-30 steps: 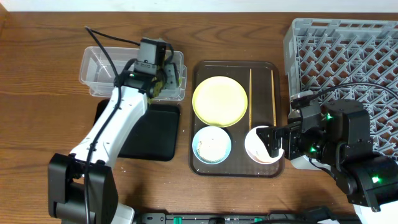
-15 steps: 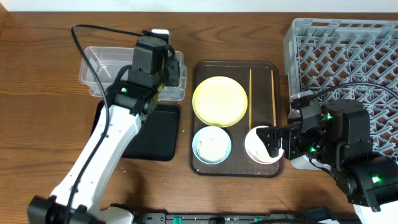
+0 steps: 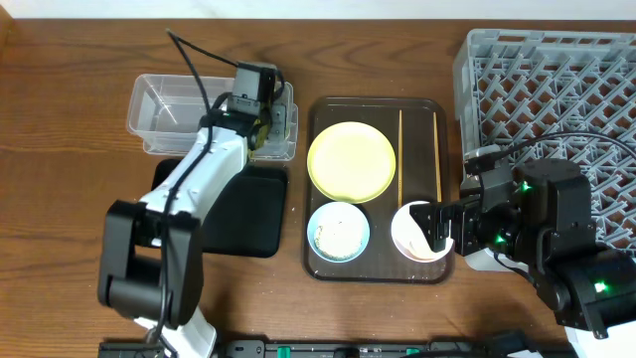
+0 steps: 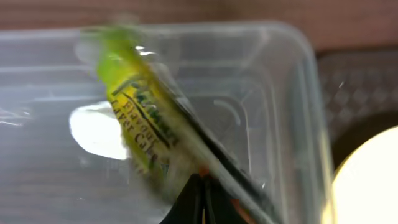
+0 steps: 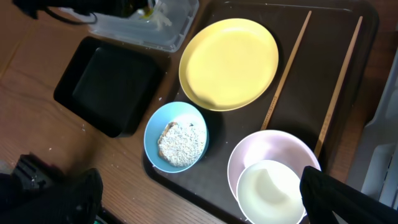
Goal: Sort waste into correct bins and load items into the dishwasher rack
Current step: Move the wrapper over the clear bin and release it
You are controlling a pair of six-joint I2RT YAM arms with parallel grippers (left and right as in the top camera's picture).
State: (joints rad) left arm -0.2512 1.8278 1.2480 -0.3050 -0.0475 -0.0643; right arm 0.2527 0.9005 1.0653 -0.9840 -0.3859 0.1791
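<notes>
Left hand [image 4: 202, 198] pinched shut over the clear tub [image 3: 159, 99], snack wrapper [image 4: 140, 118] held tilted in its grip above that tub, right hand [image 5: 205, 196] spread wide above the pinkish bowl [image 5: 261, 149] with the white cup [image 5: 270, 190] in it, on the brown tray [image 5: 298, 81] beside the yellow plate [image 5: 229, 62] and the blue bowl [image 5: 177, 137] of rice.

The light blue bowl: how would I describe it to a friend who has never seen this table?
In the overhead view, find the dark brown tray in the middle. The light blue bowl sits in its lower left corner, below the yellow plate and left of the pinkish bowl. It is the only blue dish, and it alone holds white rice.
</notes>
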